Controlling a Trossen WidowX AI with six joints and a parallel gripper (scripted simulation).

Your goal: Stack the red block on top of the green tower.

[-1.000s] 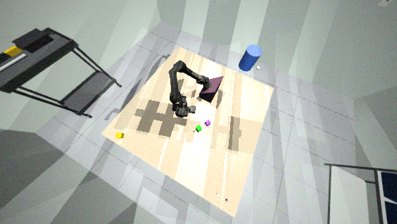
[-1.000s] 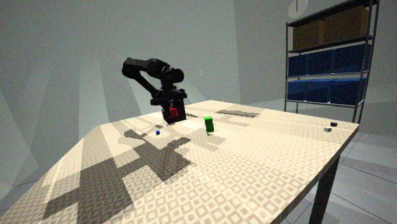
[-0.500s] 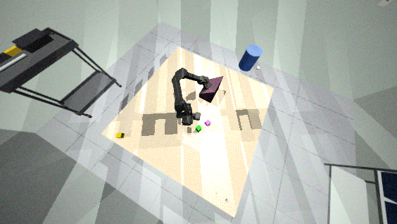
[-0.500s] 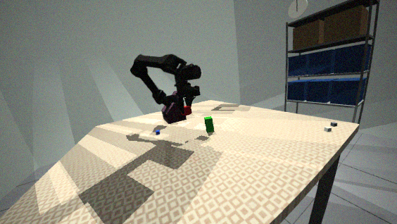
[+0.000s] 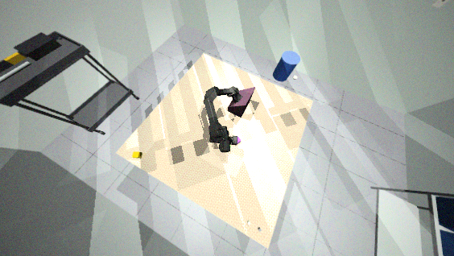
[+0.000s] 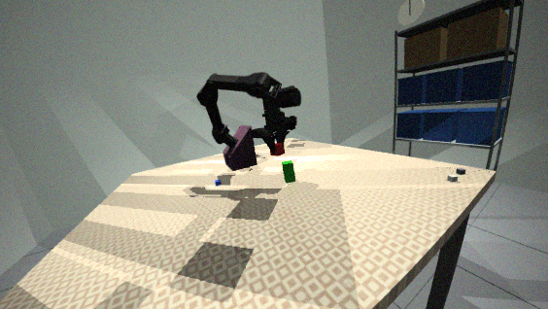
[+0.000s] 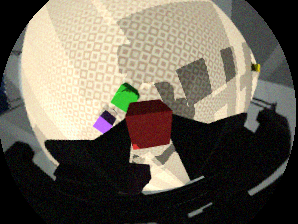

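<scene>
Fingers of our gripper (image 7: 150,156) are clenched on the red block (image 7: 149,124), and we carry it in the air above the table (image 6: 340,228). In the exterior view the red block (image 6: 278,149) hangs higher than the green tower (image 6: 289,171), which stands upright on the table, apart from the block. From the wrist view we see the green tower (image 7: 123,98) just beyond the block's left edge, with a small purple block (image 7: 104,123) beside it. A dark purple wedge (image 6: 240,149) sits by the arm's base.
</scene>
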